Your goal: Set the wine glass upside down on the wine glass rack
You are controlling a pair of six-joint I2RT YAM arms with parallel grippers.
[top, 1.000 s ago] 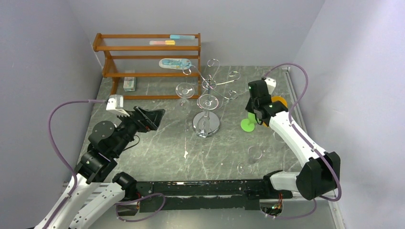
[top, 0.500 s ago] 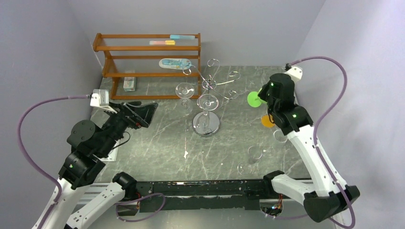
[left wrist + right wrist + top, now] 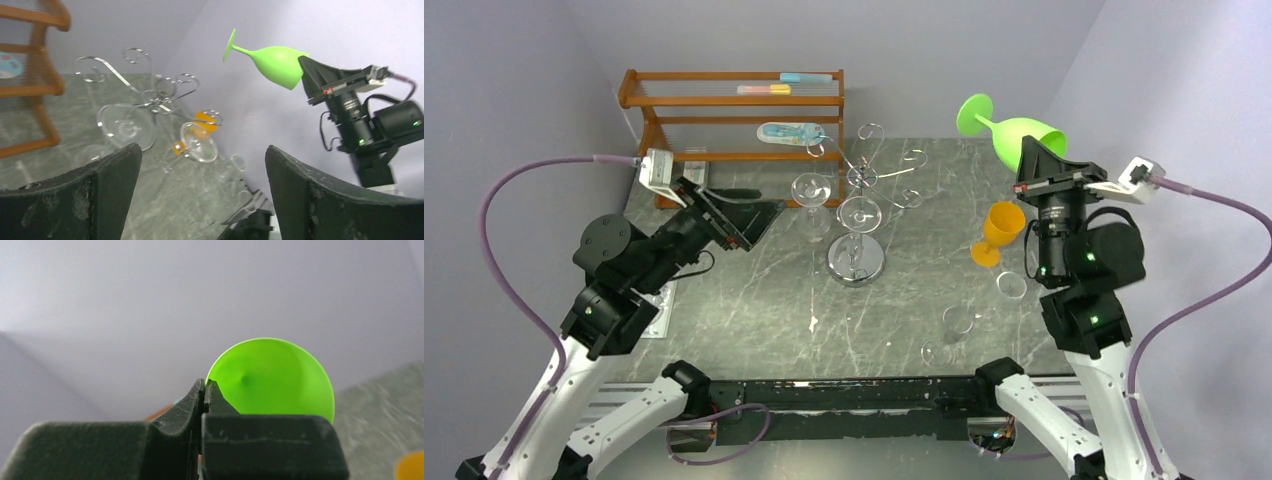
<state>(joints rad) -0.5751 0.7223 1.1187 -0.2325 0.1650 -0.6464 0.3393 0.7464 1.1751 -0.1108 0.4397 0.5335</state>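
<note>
Inspection of holders first: the wine glass rack (image 3: 856, 262) stands mid-counter and carries two clear glasses (image 3: 812, 188) hanging bowl-down from its curled arms; the other loops I can see carry nothing. The wooden shelf (image 3: 729, 101) behind it holds two pastel sticks (image 3: 764, 89) on top, a flat packet (image 3: 786, 132) on the middle level and a small box (image 3: 694, 176) at the bottom. An orange glass (image 3: 1001, 230) stands upright on the counter (image 3: 754, 300) at right, with further clear glasses (image 3: 954, 325) standing nearer my bases. My right arm is reared up, wrist turned toward the back wall; my right tool (image 3: 1036, 158) is pinched tight on the bowl edge of the green wine glass (image 3: 1014, 128), which is in the air, roughly on its side, foot pointing left, to the right of the rack and well apart from it. My left arm reaches forward and right, my left tool (image 3: 759, 205) spread wide, holding nothing, aimed at the rack. Against half a second earlier, the right arm has lifted the glass from low over the counter to well above it; the left tool has edged toward the rack, its spread unchanged
</note>
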